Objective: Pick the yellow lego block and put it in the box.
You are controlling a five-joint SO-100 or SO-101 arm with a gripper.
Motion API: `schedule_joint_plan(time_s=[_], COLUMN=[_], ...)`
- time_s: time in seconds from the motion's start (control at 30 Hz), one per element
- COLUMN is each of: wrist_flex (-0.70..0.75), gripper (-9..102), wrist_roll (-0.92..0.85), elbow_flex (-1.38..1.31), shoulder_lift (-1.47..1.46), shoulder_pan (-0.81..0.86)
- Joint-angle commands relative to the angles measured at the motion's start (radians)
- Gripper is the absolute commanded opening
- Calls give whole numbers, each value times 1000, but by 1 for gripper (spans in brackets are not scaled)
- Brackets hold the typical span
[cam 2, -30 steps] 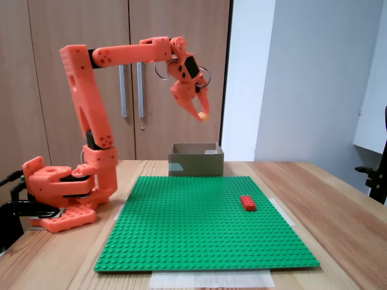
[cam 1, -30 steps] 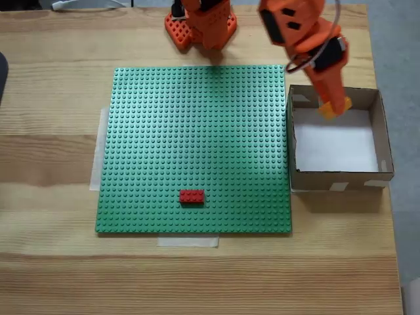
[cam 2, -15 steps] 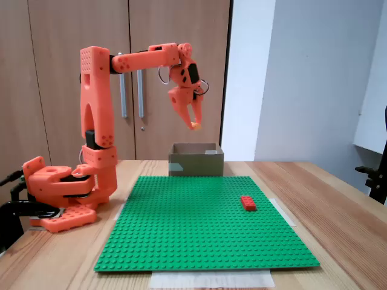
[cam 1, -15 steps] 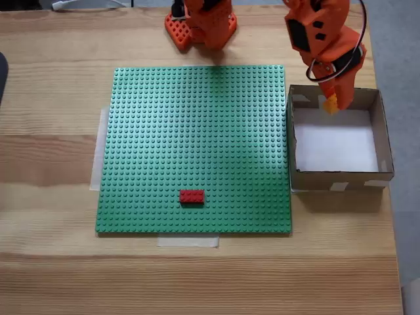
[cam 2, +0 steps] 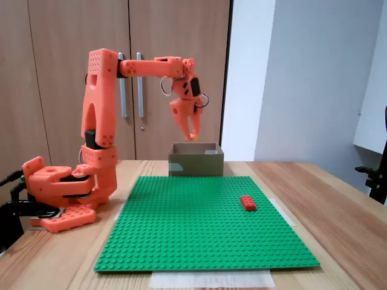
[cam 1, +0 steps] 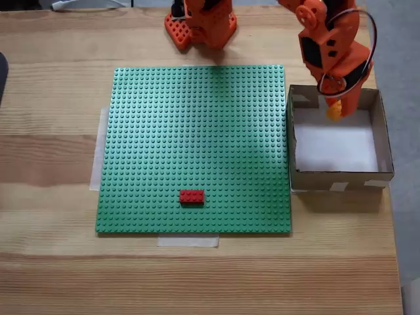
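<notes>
Desk [cam 1: 52, 275]: pale wood, planks running left to right in the fixed view from above.
Green studded plate [cam 1: 197, 138]: flat on the desk, pale tape [cam 1: 188, 241] at its near and left edges.
Box [cam 1: 338, 178]: on the desk, just right of the plate.
Arm base [cam 2: 57, 199]: orange, at the desk's far edge.

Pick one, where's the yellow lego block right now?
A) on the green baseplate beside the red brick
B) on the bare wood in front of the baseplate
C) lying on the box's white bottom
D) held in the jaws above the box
D: the yellow lego block sits pinched at the tip of the gripper, which hangs just over the box rim in the side-on fixed view.
</notes>
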Motion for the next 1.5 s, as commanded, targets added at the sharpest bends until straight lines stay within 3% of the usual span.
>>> schedule_joint_plan(time_s=[0.0, 0.97, 1.47], wrist_flex=[-18, -172, -150], gripper=[-1, 0, 2], wrist_roll=[0, 2, 43], elbow_flex=[18, -49, -94], shoulder_lift=[0, -230, -307], shoulder_pan=[9, -35, -31])
